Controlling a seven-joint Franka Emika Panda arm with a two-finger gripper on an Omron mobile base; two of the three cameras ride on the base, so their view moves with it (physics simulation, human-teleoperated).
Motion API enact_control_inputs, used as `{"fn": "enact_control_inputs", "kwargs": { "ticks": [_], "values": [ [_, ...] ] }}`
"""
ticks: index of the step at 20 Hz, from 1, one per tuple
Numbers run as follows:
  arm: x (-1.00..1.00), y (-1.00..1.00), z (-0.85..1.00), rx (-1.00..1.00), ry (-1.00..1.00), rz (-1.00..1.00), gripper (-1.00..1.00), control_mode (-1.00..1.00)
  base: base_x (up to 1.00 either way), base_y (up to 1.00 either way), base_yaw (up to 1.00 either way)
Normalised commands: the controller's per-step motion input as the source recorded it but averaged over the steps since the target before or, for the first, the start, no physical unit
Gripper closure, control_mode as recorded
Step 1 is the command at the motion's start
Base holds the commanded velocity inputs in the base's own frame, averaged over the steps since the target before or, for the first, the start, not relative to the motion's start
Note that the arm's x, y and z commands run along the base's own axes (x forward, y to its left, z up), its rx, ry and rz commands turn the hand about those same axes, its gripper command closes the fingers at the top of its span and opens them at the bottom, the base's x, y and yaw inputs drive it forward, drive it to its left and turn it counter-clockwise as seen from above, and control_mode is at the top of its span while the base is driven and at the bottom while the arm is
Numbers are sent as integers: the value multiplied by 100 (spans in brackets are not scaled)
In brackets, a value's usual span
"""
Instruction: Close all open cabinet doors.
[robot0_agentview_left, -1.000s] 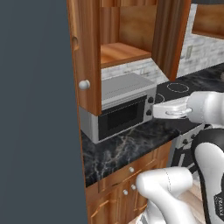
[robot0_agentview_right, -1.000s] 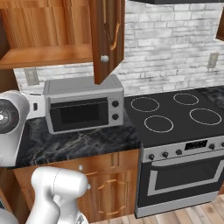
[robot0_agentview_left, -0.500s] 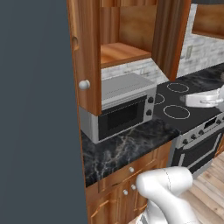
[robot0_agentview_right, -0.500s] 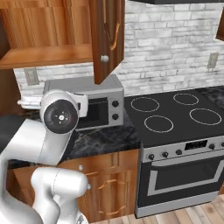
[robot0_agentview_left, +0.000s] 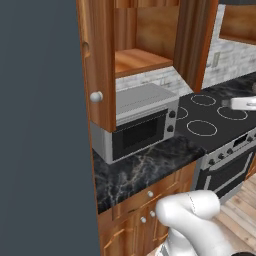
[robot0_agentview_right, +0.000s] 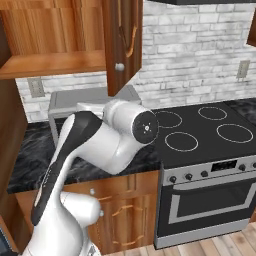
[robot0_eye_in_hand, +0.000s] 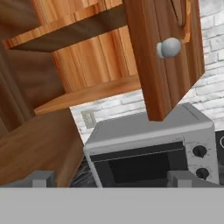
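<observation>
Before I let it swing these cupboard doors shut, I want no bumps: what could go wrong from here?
1. The right cabinet door hangs open just over the microwave; a low approach could knock the microwave top.
2. The end effector is open and off to one side of the knob; a push there may slip past the door edge.
3. The left cabinet door also stands open beside the arm's path and might get clipped.

1. Your arm (robot0_agentview_right: 95, 145) rises from the base and bends sharply forward at the elbow.
2. Your gripper (robot0_eye_in_hand: 111, 178) points ahead and slightly downward, jaws spread wide apart.
3. Nothing sits between the fingertips (robot0_eye_in_hand: 41, 178).
</observation>
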Motion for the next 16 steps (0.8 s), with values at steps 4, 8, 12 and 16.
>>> {"fn": "enact_control_inputs", "kwargs": {
  "ticks": [4,8,12,16],
  "values": [
    [48,-89,14,19,2,0,-100,-100,0,0,0],
    [0,-29,0,8,-1,1,-100,-100,0,0,0],
    [57,-4,1,14,0,-7,-100,-100,0,0,0],
    [92,-1,3,12,1,-7,-100,-100,0,0,0]
  ]
}}
